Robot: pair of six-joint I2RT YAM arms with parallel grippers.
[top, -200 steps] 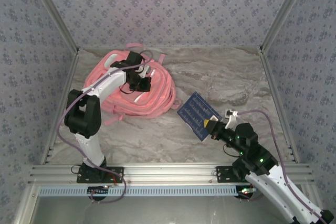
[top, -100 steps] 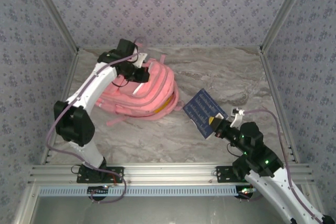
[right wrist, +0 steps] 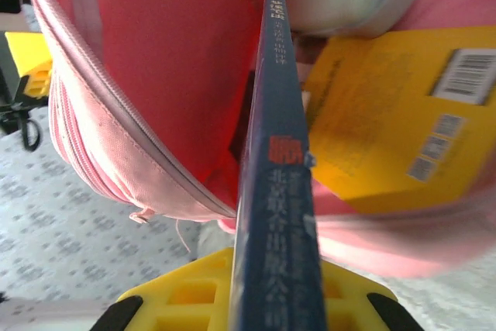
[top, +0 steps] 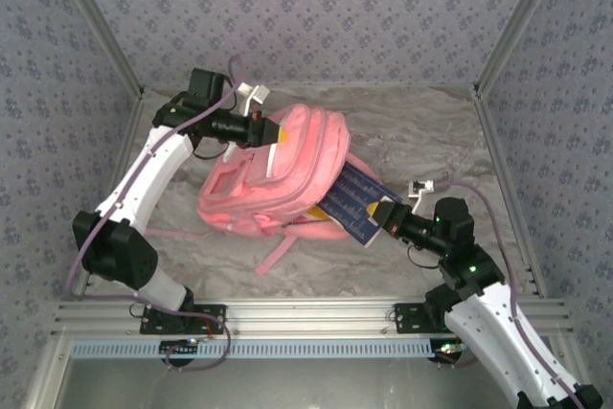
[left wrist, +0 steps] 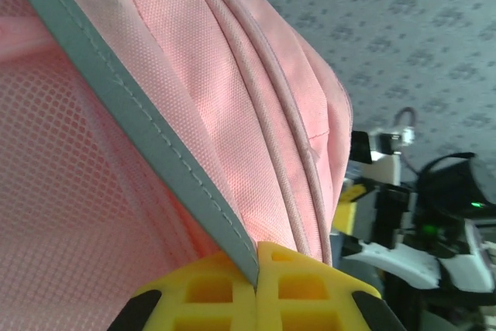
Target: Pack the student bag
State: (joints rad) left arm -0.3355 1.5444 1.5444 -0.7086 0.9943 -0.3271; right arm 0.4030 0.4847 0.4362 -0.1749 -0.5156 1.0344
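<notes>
Step in hand: the blue book is being put into the student bag; its far end is at the open mouth, so the packing looks partly done.
Student bag: centre-left of the top view, pulled up at its top edge, with pink straps lying on the surface below it.
Left gripper: closed tight on the grey-trimmed edge of the bag, holding the mouth up.
Right gripper: narrow, clamped on the near end of the blue book, right of centre.
Inside the bag: a yellow item with a barcode, possibly another book; the wrist view is too close to be sure.
Next move: probably to push the book deeper beside the yellow item, while the left gripper holds the mouth open, then release.
Count: one bag, one blue book, one yellow item, two grippers.
</notes>
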